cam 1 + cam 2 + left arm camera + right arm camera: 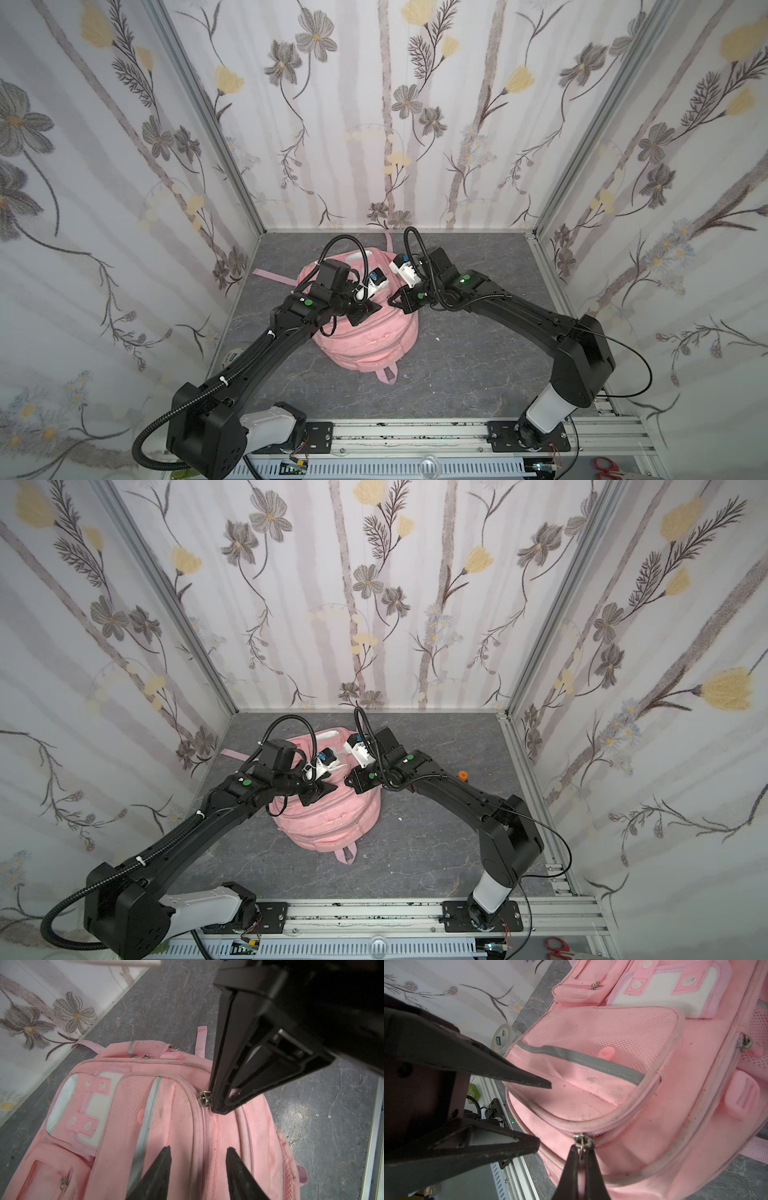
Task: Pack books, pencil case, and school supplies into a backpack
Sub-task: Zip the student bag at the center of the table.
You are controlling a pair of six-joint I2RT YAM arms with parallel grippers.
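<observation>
Zipping stage: right fingers [568, 1174] pinch the backpack's [654, 1126] pull tab [581, 1146], left fingers [160, 1174] spread beside; next likely needs a steady draw along the track.

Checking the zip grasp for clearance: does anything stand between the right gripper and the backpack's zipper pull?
Nothing visible does. The right gripper is shut directly on the zipper pull of the backpack. The left gripper hovers open over the pink fabric beside it, not between them.
</observation>
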